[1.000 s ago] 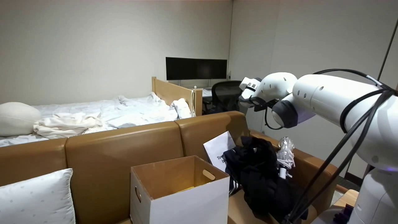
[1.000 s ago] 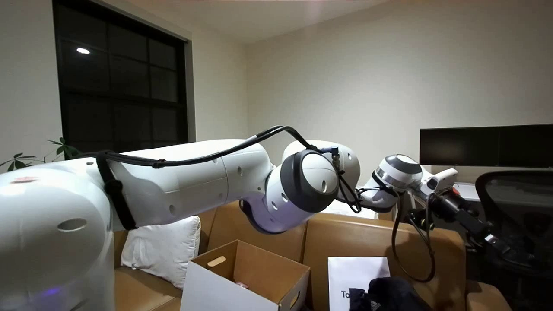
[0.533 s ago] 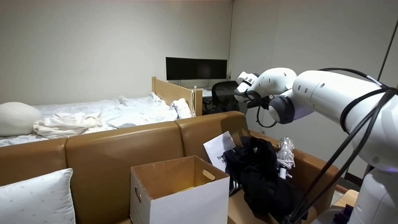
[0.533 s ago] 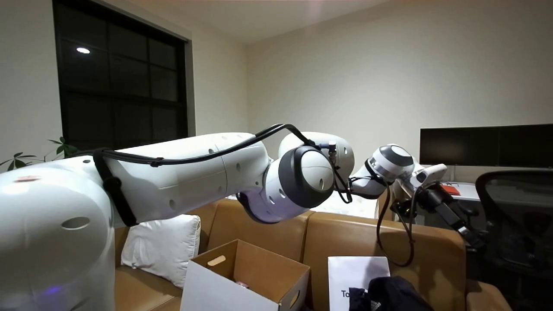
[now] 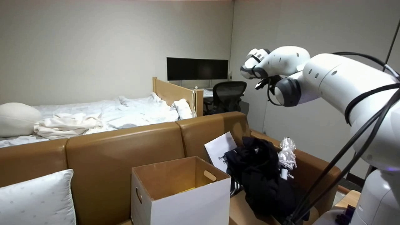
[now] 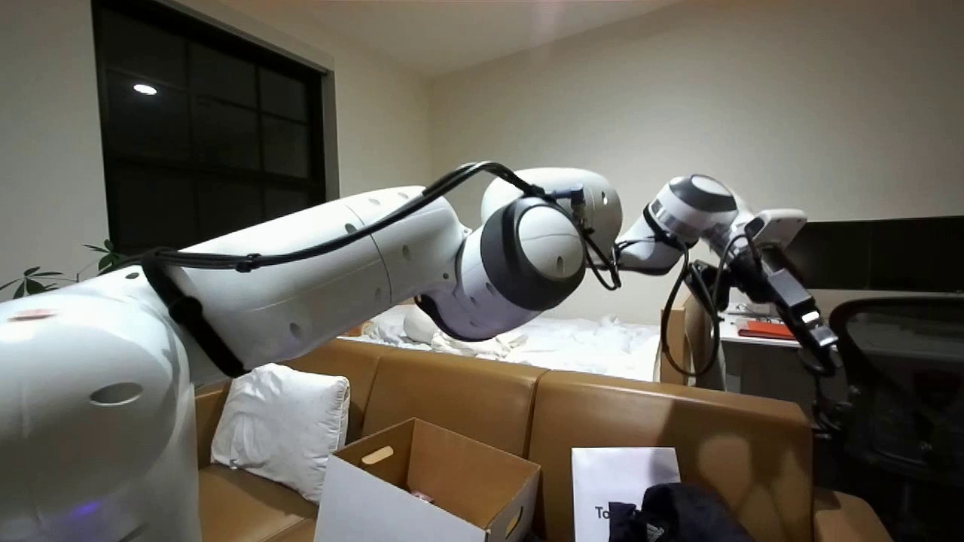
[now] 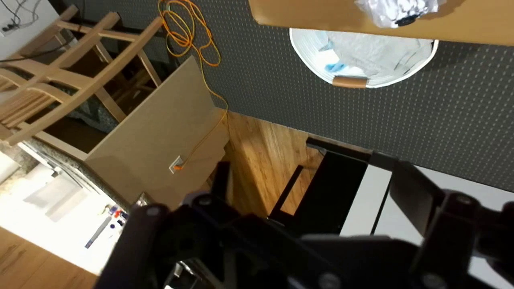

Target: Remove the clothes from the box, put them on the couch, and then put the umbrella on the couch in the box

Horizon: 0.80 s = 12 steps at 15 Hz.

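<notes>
While the end effector hangs with its fingers apart, black clothes lie on the couch between the white box and, at right, the clear umbrella; a white pillow sits left.

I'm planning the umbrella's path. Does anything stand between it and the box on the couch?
Yes: in an exterior view, the black clothes lie heaped on the couch between the umbrella and the box, with a white lettered panel partly behind them. Lifting the umbrella over the heap seems safer than sliding it.
</notes>
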Available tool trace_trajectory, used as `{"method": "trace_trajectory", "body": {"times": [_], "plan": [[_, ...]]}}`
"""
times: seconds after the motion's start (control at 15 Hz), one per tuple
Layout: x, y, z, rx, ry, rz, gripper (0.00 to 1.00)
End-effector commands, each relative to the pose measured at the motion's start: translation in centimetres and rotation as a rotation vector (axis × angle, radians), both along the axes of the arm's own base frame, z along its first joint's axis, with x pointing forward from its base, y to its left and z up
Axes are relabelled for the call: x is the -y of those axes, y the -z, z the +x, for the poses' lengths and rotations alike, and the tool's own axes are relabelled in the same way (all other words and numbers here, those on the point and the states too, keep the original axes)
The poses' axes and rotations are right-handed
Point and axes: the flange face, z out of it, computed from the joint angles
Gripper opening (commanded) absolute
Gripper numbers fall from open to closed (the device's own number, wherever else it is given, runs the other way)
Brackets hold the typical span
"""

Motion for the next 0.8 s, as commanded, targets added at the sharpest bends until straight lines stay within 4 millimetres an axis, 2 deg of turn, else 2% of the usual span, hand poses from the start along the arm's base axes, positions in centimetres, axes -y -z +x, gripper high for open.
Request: {"method": "trace_trajectory", "body": {"times": [0.0,0.07,0.27,0.53,0.67,0.73], "plan": [[3.8,-6.6,-5.2,0.103,0.102,0.117,1.00],[5.3,-7.3,-6.8,0.128,0.141,0.136,1.00],[10.1,-3.8,-11.2,0.142,0.257,0.236,1.00],[14.2,5.9,-15.4,0.113,0.315,0.440,1.00],[14.4,12.1,-15.7,0.116,0.304,0.544,1.00],[13.9,15.3,-15.4,0.115,0.297,0.599,1.00]]}}
